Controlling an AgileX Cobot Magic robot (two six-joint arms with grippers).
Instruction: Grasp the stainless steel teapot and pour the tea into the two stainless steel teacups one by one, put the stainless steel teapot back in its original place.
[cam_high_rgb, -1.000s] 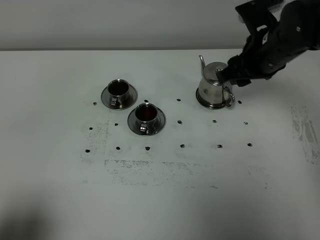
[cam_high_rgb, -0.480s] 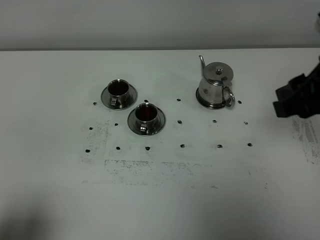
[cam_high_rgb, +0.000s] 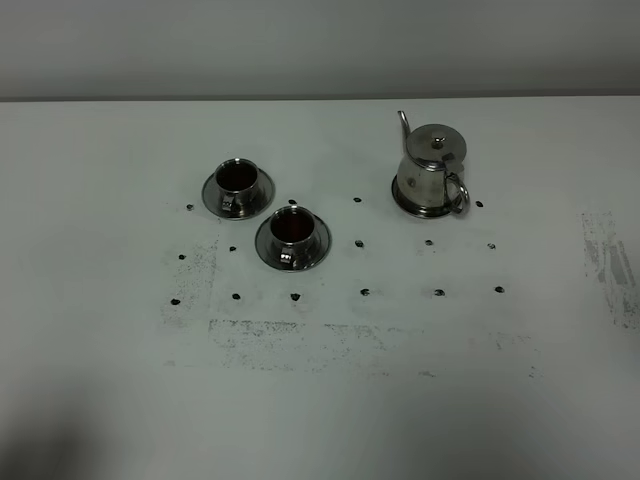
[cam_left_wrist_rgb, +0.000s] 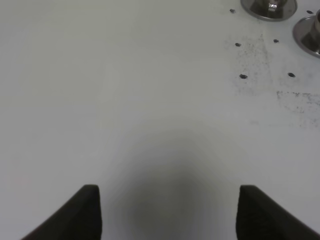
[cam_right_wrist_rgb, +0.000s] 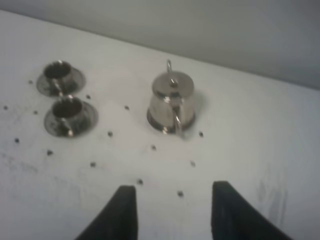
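The stainless steel teapot (cam_high_rgb: 430, 178) stands upright on the white worktop (cam_high_rgb: 320, 380), lid on, sitting on its round steel disc (cam_high_rgb: 405, 206), whose rim shows just under the base. Its thin spout points away towards the back wall and its loop handle faces the front right. What is inside it cannot be seen.

Well to the left stand the two stainless steel teacups, each on its own flared saucer. The farther cup (cam_high_rgb: 237, 177) holds dark reddish-brown tea (cam_high_rgb: 237, 176), and so does the nearer cup (cam_high_rgb: 291, 227), which sits just beside it, towards the front and right. Small black dots (cam_high_rgb: 364, 292) mark the worktop around and between them.

From overhead neither arm shows. The right tool (cam_right_wrist_rgb: 170, 212) hangs well back from the teapot, its two dark fingers apart with nothing between them. The left tool (cam_left_wrist_rgb: 167, 212) hovers over bare worktop, fingers wide apart and gripping nothing, the cups at the far edge of its view.
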